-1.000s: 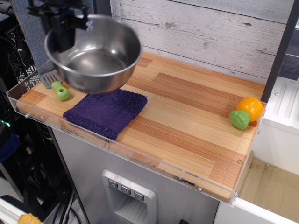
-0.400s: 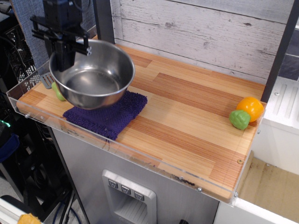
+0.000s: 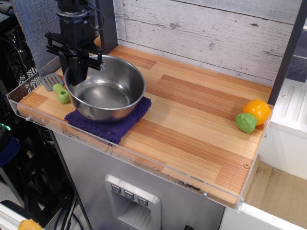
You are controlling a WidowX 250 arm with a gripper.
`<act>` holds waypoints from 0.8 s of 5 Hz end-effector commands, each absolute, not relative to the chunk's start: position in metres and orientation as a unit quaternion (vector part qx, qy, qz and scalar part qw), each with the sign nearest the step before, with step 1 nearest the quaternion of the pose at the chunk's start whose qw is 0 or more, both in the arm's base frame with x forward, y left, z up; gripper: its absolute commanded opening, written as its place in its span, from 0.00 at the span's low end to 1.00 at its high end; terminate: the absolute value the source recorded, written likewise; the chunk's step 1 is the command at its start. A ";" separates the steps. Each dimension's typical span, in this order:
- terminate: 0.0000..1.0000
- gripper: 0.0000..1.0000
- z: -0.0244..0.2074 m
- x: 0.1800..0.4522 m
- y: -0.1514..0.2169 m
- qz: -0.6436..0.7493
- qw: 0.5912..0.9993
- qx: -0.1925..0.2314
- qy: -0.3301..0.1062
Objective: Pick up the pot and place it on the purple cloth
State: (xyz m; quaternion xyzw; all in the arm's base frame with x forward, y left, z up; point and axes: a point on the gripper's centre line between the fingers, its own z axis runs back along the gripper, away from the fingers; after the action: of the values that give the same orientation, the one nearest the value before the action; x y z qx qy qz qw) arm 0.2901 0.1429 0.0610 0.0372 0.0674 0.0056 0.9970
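The shiny steel pot (image 3: 106,96) is held upright just above the purple cloth (image 3: 128,122), covering most of it; the cloth shows only at its front and right edges. My black gripper (image 3: 76,72) comes straight down from above and is shut on the pot's back-left rim, one finger inside the wall and one outside. The pot is empty inside.
A green-handled spatula (image 3: 58,88) lies left of the pot by the clear acrylic rail (image 3: 29,93). An orange pepper (image 3: 257,110) and a green one (image 3: 246,123) sit at the right edge of the wooden counter (image 3: 192,120). A plank wall stands behind.
The pot has come down and to the right with my gripper, from tilted in the air above the cloth to level just above the cloth.
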 end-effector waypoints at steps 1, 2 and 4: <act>0.00 0.00 0.069 0.290 0.144 0.008 0.998 0.039 0.058; 0.00 1.00 0.073 0.289 0.144 0.005 0.997 0.029 0.065; 0.00 1.00 0.098 0.291 0.144 -0.001 0.998 0.015 0.053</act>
State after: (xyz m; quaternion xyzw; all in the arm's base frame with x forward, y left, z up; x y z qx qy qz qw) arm 0.2886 0.1383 0.0724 -0.0026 0.0914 -0.0072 0.9958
